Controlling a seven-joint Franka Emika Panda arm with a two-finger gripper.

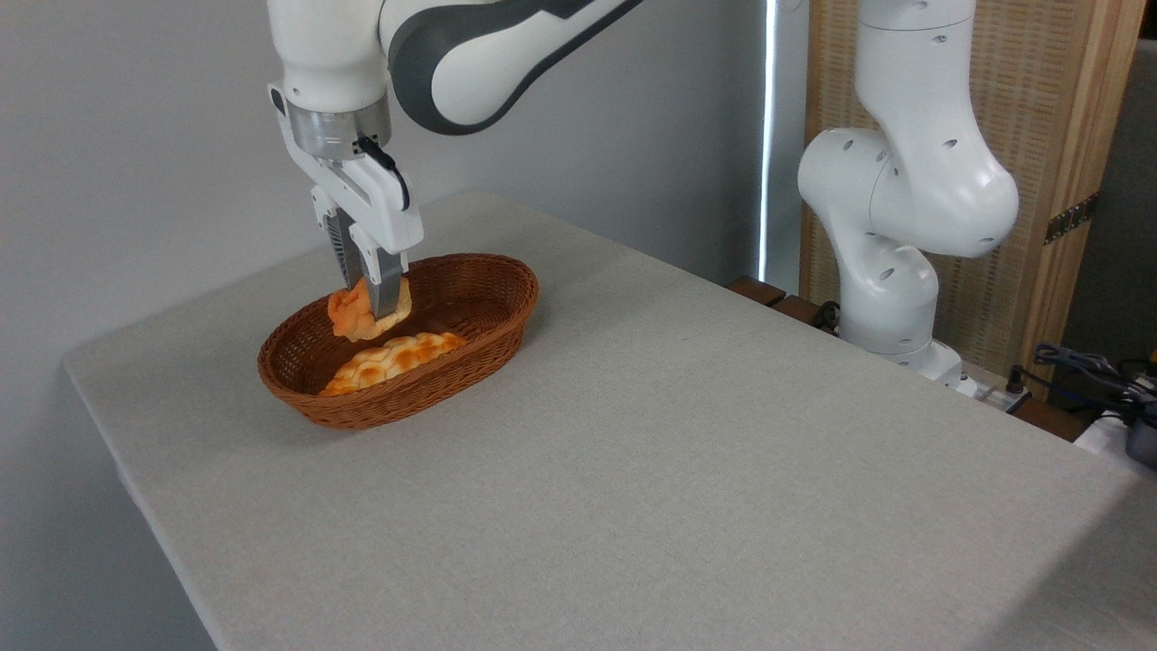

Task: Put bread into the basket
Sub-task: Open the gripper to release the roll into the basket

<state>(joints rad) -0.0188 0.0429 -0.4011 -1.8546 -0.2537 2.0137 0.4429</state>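
The bread [364, 312], a small orange-golden bun with a lumpy top, sits between the two fingers of the hand [366, 307], tilted so that its paler underside faces right. It hangs inside the outline of the basket [470, 339], over the rear half and just above the longer braided loaf [393, 360] that already lies along the basket floor. Whether the bun touches that loaf or the wicker behind it I cannot tell; it looks to be slightly clear of both.

The hand points straight down and is letting go of the bun, its front finger crossing the bun's face. The arm rises from it out of the top of the picture, while the robot's white base [890, 271] stands well apart at the far right edge of the surface [678, 470], which is covered in a grey cloth.

By my reading the task is nearly finished: the carrying is done and the bun is within the basket's rim. What remains is letting the fingers part fully so the bun settles beside or on the braided loaf, and lifting the hand clear without dragging the bun or catching the rim.
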